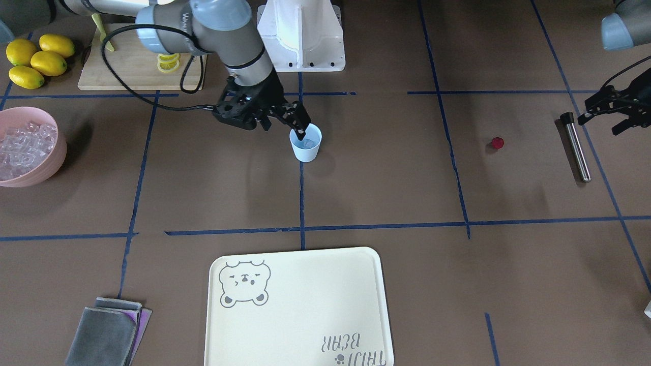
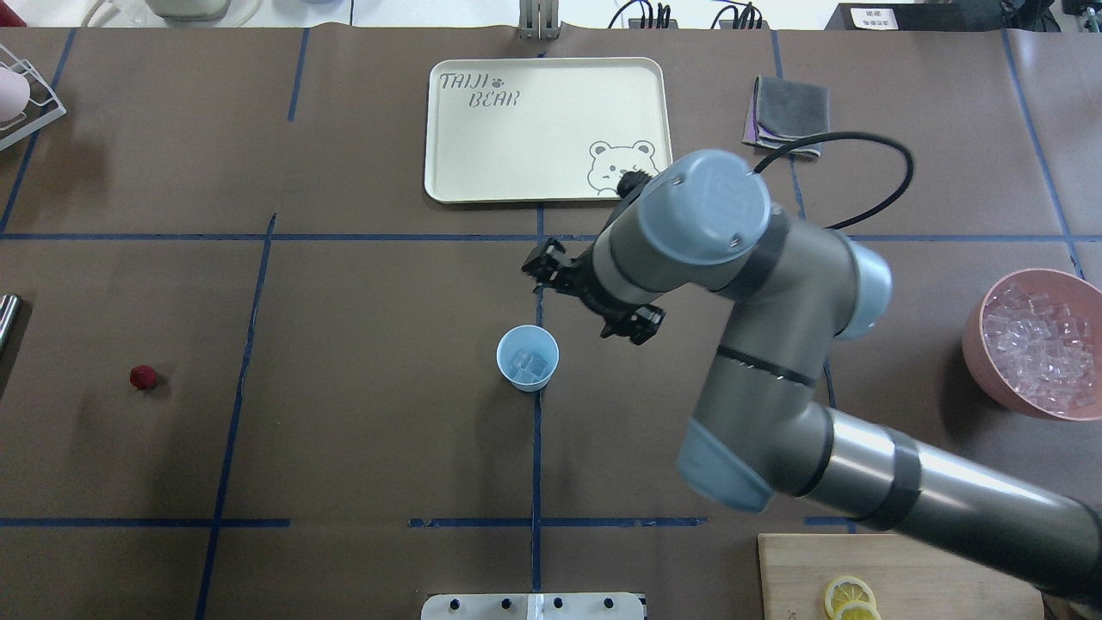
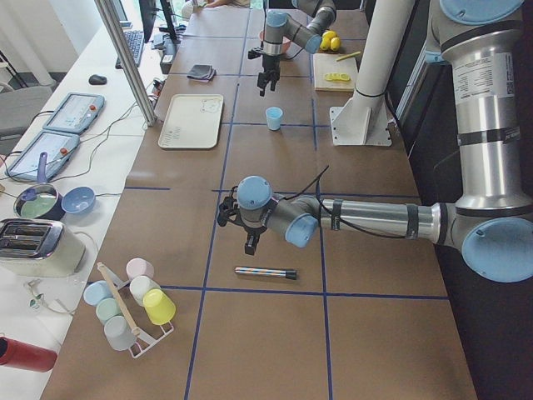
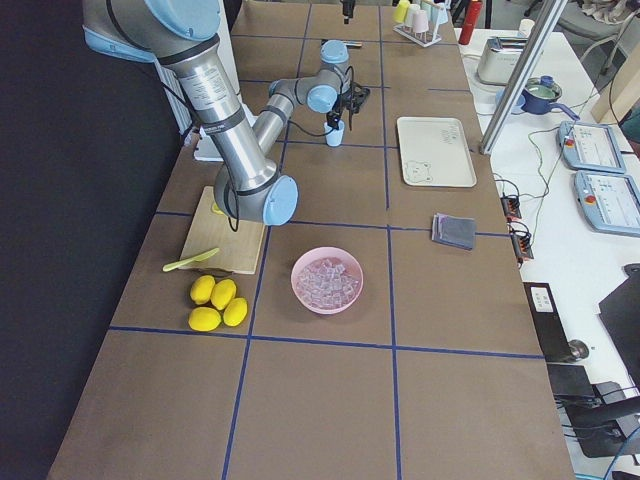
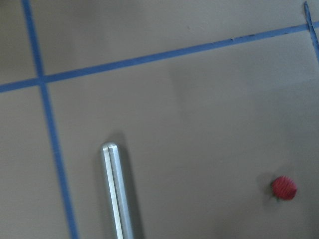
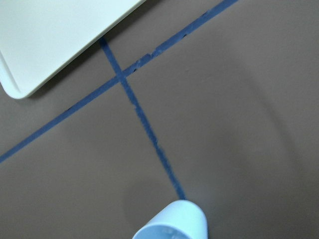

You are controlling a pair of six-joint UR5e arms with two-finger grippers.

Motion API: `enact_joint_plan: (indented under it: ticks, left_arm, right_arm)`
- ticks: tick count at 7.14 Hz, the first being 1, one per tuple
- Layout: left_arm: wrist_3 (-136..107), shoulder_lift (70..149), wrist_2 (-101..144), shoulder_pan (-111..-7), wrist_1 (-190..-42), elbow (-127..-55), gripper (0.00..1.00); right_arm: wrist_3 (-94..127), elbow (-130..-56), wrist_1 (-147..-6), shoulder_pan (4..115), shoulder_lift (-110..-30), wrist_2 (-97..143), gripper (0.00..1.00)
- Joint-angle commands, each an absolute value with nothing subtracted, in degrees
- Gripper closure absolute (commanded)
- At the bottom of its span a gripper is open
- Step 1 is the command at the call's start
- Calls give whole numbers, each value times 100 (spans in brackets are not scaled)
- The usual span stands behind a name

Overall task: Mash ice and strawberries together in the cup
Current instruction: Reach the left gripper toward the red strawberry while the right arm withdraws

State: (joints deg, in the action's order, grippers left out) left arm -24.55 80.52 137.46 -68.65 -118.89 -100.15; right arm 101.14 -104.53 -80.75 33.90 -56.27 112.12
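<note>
The pale blue cup (image 1: 306,147) stands at the table's middle and holds a few clear ice cubes (image 2: 529,363). It also shows in the right wrist view (image 6: 172,223). My right gripper (image 1: 284,129) hangs open and empty just above and beside the cup's rim, offset toward the tray in the overhead view (image 2: 590,294). The small red strawberry (image 1: 497,143) lies alone on the table, far from the cup, and shows in the left wrist view (image 5: 283,187). My left gripper (image 1: 599,126) hovers open and empty next to a metal rod (image 1: 577,150), past the strawberry.
A pink bowl (image 1: 60,152) full of ice sits at the right arm's side. Lemons (image 1: 35,61) and a cutting board (image 1: 127,66) with lemon slices lie near the robot. A cream tray (image 1: 300,305) and folded cloths (image 1: 107,333) lie on the far side.
</note>
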Motion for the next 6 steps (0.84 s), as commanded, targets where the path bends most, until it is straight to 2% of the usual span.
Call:
enact_joint_plan:
  ticks: [1,3,6]
  left_arm:
    - [-3984,8287,12678,-5665,-12303,-10099,0]
    - [-5048,8585,12481,-5074,-12313,-10107,0]
    - [-5300,8500,12059,-4632,-12287,-10125,0]
  right_arm:
    - [8910,-11326,-8086,4426,-6972,12091,1]
    - [8063,-11522,-8086,4850,-7592,12391,1]
    - [7682,-11391,-8104,4930,-7620,12366,1]
